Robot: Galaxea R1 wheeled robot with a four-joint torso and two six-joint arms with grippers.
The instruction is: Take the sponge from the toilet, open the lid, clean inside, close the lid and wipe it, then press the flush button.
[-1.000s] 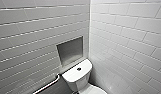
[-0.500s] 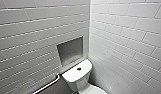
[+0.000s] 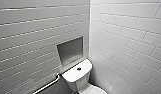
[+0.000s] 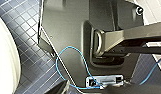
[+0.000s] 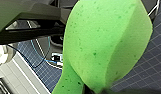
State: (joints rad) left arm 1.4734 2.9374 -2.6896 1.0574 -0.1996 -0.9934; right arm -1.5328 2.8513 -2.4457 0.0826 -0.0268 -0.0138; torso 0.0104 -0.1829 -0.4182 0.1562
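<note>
The white toilet (image 3: pixel 76 76) stands in the corner, low in the head view. Its rounded tank top carries the small dark flush button (image 3: pixel 78 68). A white rounded part (image 3: pixel 96 90) in front of the tank is cut by the picture's edge; I cannot tell whether it is the lid. The bright green sponge (image 5: pixel 103 45) looms large in the right wrist view, bulging and squeezed to a narrow neck where my right gripper (image 5: pixel 94 90) is shut on it. My left gripper stands open with nothing in it.
White tiled walls meet behind the toilet. A recessed niche (image 3: pixel 70 50) sits above the tank and a white grab bar (image 3: pixel 49 83) runs along the left wall. In the left wrist view, dark blue floor tiles (image 4: pixel 23 30) lie beside a white curved body (image 4: pixel 6 57).
</note>
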